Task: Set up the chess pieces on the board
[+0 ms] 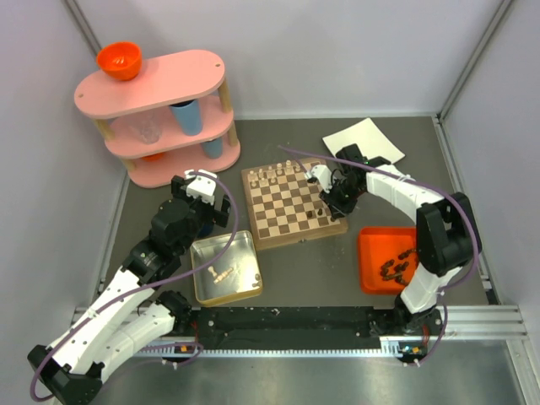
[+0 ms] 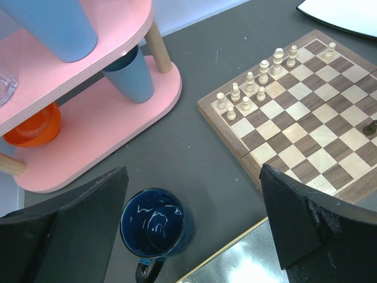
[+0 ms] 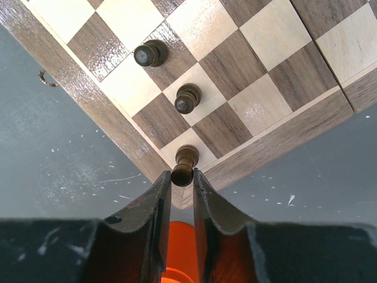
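Observation:
The board (image 1: pixel 297 239) lies mid-table, with cream chess pieces (image 1: pixel 274 175) lined along its far edge. In the left wrist view the same cream chess pieces (image 2: pixel 259 76) stand in two rows near the board's rim (image 2: pixel 207 112). My right gripper (image 3: pixel 182 175) is shut on the head of a dark brown piece (image 3: pixel 185 160) that stands upright on the board's corner square. Two more dark pieces (image 3: pixel 187 98) (image 3: pixel 151 54) stand on the squares beyond it. My left gripper (image 2: pixel 194 177) hangs wide open above the mat left of the board, holding nothing.
A silver tin (image 1: pixel 196 278) with a few cream pieces sits in front of the board. An orange tray (image 1: pixel 364 261) with dark pieces is at the right. A blue mug (image 2: pixel 154 224) stands below the left gripper, beside the pink shelf (image 1: pixel 160 110). White paper (image 1: pixel 364 139) lies at the back.

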Controlling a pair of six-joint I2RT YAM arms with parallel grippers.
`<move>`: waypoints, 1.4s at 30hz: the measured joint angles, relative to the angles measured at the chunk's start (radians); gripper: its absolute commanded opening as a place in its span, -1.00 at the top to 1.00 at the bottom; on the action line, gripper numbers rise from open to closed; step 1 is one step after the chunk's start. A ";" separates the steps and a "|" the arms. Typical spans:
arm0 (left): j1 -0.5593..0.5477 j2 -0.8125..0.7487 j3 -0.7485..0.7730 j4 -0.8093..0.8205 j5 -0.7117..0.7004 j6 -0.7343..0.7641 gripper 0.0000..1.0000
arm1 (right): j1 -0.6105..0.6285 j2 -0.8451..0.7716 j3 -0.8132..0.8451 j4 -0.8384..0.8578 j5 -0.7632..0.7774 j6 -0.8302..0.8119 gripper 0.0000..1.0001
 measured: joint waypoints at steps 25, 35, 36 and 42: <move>0.000 0.000 0.000 0.000 -0.001 0.000 -0.97 | -0.011 -0.106 0.010 -0.022 0.039 0.016 -0.33; 0.000 0.003 0.000 0.001 -0.002 0.000 -0.98 | -0.256 -0.451 -0.096 -0.012 -0.089 0.016 -0.50; 0.000 0.006 0.000 0.000 -0.002 0.000 -0.98 | -0.286 -0.492 -0.113 -0.008 -0.107 0.018 -0.53; 0.000 0.017 0.000 0.001 0.000 -0.001 -0.98 | -0.504 -0.667 -0.188 0.022 -0.228 0.050 -0.54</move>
